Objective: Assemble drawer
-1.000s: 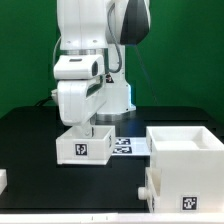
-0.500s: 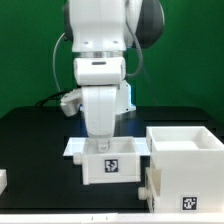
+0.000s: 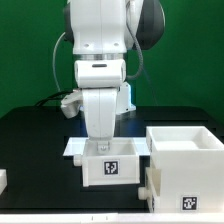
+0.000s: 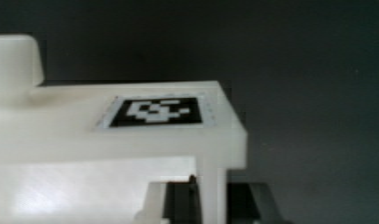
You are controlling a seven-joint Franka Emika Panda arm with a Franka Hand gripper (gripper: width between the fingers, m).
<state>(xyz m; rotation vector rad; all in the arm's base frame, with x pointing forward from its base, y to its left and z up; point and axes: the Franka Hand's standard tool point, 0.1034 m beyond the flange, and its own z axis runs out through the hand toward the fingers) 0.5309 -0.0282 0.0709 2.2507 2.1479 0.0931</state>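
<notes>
My gripper (image 3: 103,143) is shut on the back wall of a small white drawer box (image 3: 112,165) with a tag on its front. The box is held above the table in the middle of the exterior view. The large white drawer housing (image 3: 186,160) stands just to its right, open side up, tag on the front, a small gap between them. In the wrist view the box's thin wall (image 4: 221,195) stands between my dark fingers (image 4: 177,200), and my gripper (image 4: 220,203) closes on it. The box's tag (image 4: 163,111) faces the camera.
The marker board (image 3: 74,147) lies on the black table behind the small box, mostly hidden by it. Another white part (image 3: 3,180) shows at the exterior view's left edge. A knob-like lump (image 3: 147,187) sticks out of the housing's left side.
My arm carried the small drawer box toward the exterior view's right and nearer the camera, close to the housing. It has barely moved in the last half second.
</notes>
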